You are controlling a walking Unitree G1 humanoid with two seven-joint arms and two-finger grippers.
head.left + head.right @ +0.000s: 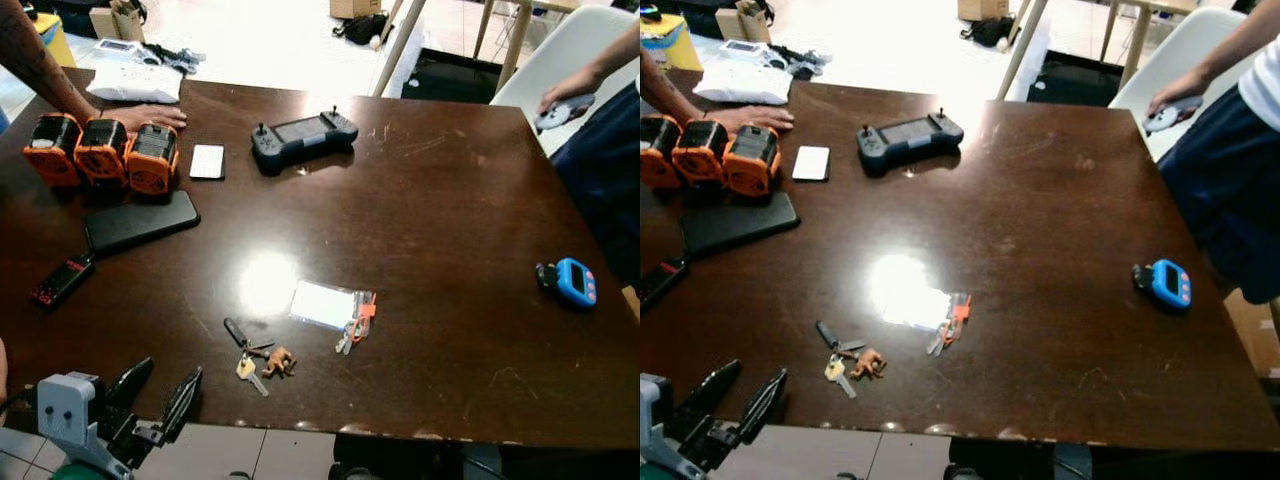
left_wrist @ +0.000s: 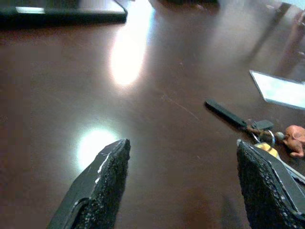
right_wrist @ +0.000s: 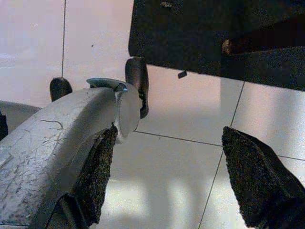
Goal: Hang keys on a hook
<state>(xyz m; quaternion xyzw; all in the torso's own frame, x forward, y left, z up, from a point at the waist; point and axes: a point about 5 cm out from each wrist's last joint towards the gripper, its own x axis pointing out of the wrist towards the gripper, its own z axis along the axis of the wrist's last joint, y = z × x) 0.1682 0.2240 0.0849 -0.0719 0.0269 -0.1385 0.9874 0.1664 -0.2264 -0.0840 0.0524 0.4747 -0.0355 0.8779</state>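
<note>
left hand [image 1: 160, 388]: two long black textured fingers | grey wrist block, two screws

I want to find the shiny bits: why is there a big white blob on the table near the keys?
It is lamp glare on the glossy table: in the left eye view it sits just above the keys; in the right eye view it washes over the clear card sleeve; the left wrist view shows two glare patches ahead of the open left tool.
</note>
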